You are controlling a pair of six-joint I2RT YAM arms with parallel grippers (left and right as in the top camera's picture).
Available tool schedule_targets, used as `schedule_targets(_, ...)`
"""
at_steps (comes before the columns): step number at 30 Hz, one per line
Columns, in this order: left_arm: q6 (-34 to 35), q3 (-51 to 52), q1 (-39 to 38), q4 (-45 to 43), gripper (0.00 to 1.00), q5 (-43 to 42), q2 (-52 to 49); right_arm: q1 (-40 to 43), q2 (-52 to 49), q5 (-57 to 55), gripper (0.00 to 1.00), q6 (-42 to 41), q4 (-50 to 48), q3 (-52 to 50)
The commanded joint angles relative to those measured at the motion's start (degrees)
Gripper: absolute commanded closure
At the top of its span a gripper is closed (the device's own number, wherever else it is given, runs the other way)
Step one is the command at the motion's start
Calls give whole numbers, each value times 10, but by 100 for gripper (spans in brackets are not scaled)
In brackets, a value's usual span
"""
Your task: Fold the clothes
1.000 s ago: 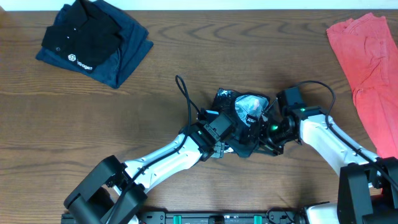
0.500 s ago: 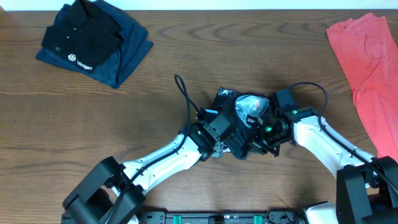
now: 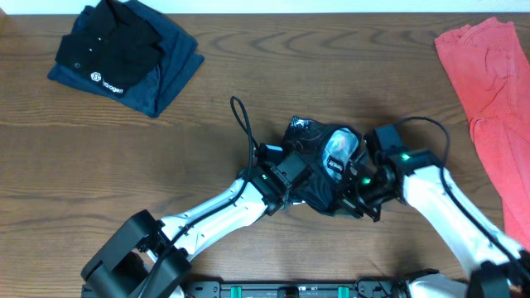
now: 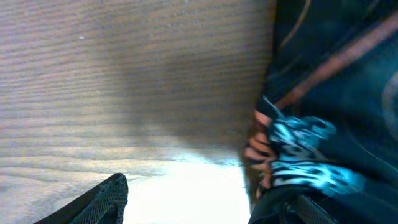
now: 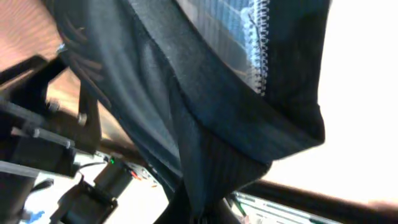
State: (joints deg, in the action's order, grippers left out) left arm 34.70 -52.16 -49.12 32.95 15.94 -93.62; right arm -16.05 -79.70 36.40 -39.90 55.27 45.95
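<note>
The clothes, a black jersey [image 3: 321,159] with pale logo patches, lie bunched up at the table's middle. My right gripper [image 3: 354,195] is at the bundle's near right edge and is shut on a fold of the jersey [image 5: 217,118], which drapes straight out of the closed jaws [image 5: 205,214]. My left gripper [image 3: 305,185] is against the bundle's near left edge. It stands open [image 4: 199,211], with bare wood between its fingers. Its right finger [image 4: 305,210] sits at the jersey's hem [image 4: 323,93], partly covered by cloth.
A black polo with a white logo [image 3: 108,51] lies on a folded dark blue garment [image 3: 170,70] at the back left. A coral-red garment [image 3: 489,91] lies along the right edge. A black cable loop [image 3: 243,120] rises behind the left wrist.
My right gripper has shut on the jersey's edge and shifted slightly toward the front, drawing the cloth with it. The left arm has hardly moved.
</note>
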Motion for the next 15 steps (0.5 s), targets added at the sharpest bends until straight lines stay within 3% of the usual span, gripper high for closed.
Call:
schedule_targets(1, 2, -7, 4, 2, 24, 32, 12, -5, 21, -46, 98, -1, 28, -2)
schedule_targets(5, 1, -7, 4, 2, 24, 32, 12, -5, 21, -77, 96, -1, 51, -4)
schedule_targets(7, 1, -7, 4, 3, 24, 32, 12, -5, 21, -77, 87, 1, 49, -4)
schedule_targets(10, 1, -7, 4, 9, 24, 32, 14, -5, 21, -77, 28, 15, 40, -4)
schedule_targets(11, 1, -7, 4, 13, 24, 32, 15, -5, 21, -77, 16, 20, 38, -4)
schedule_targets(12, 1, -7, 4, 16, 24, 32, 18, -5, 21, -78, 9, 23, 37, -4)
schedule_targets(15, 1, -7, 4, 29, 24, 33, 33, -5, 21, -79, 5, 23, 32, -4)
